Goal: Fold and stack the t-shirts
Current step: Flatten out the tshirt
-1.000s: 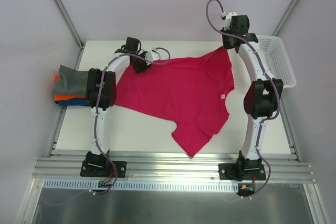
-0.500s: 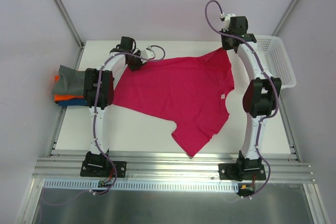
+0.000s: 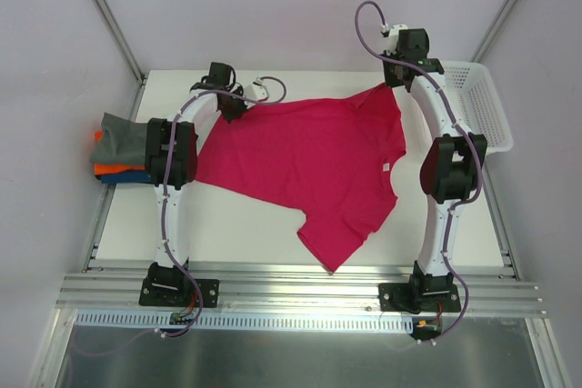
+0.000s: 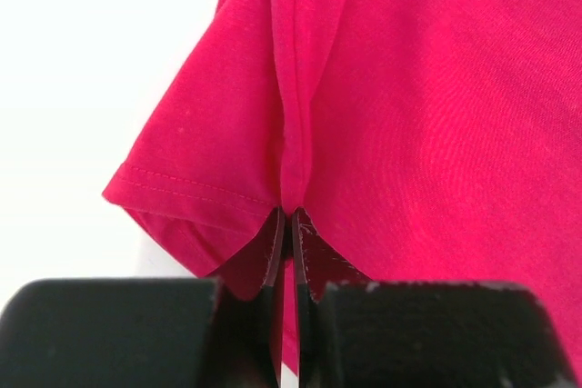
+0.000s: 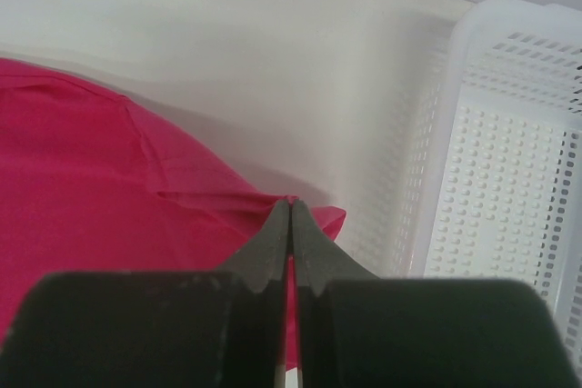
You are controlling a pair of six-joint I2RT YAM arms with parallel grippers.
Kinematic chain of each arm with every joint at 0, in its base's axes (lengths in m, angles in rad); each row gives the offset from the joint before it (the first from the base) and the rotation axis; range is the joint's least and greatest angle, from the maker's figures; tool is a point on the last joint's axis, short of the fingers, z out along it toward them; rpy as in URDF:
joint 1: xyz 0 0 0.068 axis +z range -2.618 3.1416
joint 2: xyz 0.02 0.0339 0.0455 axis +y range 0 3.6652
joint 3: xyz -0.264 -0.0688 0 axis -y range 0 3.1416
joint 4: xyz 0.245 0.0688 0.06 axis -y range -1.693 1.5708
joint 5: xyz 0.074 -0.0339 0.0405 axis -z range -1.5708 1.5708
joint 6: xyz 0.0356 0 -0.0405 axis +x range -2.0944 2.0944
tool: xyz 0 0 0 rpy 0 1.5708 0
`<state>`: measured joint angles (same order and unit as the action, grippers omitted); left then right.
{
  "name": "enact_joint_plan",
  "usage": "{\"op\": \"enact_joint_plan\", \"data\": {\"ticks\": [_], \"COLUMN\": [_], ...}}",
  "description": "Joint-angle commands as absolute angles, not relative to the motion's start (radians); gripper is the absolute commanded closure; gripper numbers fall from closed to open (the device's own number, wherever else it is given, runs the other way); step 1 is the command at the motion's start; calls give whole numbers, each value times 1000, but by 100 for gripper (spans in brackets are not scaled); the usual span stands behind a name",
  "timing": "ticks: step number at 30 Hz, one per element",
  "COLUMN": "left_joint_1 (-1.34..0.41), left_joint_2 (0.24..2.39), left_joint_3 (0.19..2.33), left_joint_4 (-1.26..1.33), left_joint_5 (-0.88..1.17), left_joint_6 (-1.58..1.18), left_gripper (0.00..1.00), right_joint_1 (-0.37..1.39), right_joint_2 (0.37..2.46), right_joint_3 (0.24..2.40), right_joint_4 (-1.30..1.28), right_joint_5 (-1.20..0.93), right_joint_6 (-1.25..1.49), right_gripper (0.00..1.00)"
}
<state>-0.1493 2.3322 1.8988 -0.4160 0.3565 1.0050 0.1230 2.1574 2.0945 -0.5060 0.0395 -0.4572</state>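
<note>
magenta t-shirt [image 3: 314, 165] | spread flat mid-table; folded t-shirts [image 3: 120, 154] | stacked left edge

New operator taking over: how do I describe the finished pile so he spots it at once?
Go to the left edge of the white table. The folded stack sits there, apart from the spread magenta shirt: grey on top, orange and blue beneath, the only folded cloth.

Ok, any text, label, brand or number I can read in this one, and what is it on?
Nothing is legible in any view.
The white neck label on the magenta t-shirt: too small to read.
The basket and the folded stack: no print visible.
</note>
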Motion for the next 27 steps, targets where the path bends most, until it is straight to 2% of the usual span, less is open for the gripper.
{"op": "enact_joint_plan", "data": {"ticks": [1,9,19,27], "left_joint_1": [-141,-138,-164,-236], "left_joint_2": [2263,2119,1839,1488], "left_joint_3": [1956,1976,1789,1585], "left_joint_4": [-446,-446,-448,-446], "left_joint_5": [386,402,382,374], "left_joint_6": [983,913,971,1017], "left_gripper": [100,100,100,100], "right_joint_1": [115,92,18,3], "right_joint_2": [2106,2008,1797,1424], "right_joint_3": [2118,2077,2037,1912], "right_joint_4": [-492,-503,-514,-554], "right_joint_5": [41,31,78,69], "right_joint_6": [-459,-462,-489,-486], "right_gripper": [99,100,99,100]}}
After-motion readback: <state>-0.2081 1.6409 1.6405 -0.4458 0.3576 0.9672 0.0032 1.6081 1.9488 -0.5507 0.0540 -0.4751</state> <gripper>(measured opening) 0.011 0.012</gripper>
